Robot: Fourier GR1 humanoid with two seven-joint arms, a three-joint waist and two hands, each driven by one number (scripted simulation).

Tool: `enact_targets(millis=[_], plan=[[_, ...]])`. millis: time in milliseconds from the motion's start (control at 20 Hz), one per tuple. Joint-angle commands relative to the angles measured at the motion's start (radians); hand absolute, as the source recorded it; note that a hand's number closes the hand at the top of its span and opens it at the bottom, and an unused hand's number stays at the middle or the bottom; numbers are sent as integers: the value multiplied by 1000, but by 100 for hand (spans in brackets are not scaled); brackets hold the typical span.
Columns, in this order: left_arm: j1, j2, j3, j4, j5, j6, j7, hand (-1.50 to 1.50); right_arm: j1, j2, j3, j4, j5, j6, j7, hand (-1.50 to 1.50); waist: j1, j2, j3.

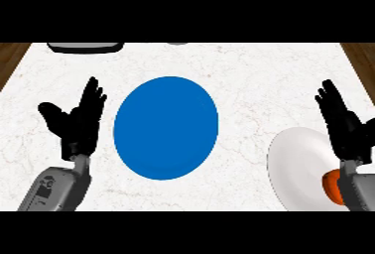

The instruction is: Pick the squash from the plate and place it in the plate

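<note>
Only a small part of the squash (331,187) shows: an orange sliver at about 4 o'clock in the view, lying on the white plate (296,163) at its 4 o'clock side. The right forearm (359,191) covers the rest of it. With so little in sight, its long axis and the way it points cannot be told; the visible strip runs roughly from 12 to 6 o'clock along the forearm's edge. The white plate is itself cut off at its lower end, and the arm hides its right side.

At the top of the counter (249,69), a grey, dark-rimmed object (85,47) at 11 o'clock is cut off, so what it is cannot be told. A small grey shape (177,43) at 12 o'clock is also too clipped to make out.

The blue plate (166,128) lies bare in the middle, at 9 o'clock from the white plate and apart from it.

The right hand (344,126) is at 3 o'clock, above the squash in the view, with fingers straight and pointing towards 12 o'clock. It holds nothing, and whether it touches the white plate's rim cannot be told. The left hand (77,124) rests at 9 o'clock, just beside the blue plate. Its fingers are spread and pointing up with the thumb out to the side, and it holds nothing.
</note>
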Motion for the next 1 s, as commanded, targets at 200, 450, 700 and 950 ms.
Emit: enact_targets(millis=[200,450,700,950], plan=[[121,215,-33,8,-163,-78,-108,0,3,82,-91,-65,-485,375,70,-150,3,-35,1],[282,292,1,-5,-148,-151,-245,0,195,-72,-286,-150,-474,434,-127,-150,-33,-32,-7],[335,284,19,23,-166,-154,-341,0,389,-35,-418,-183,-653,547,-167,-150,-35,-26,-8],[388,308,67,-5,-156,-203,-389,0,449,-171,-464,-156,-701,795,-121,-150,-11,-23,-8]])
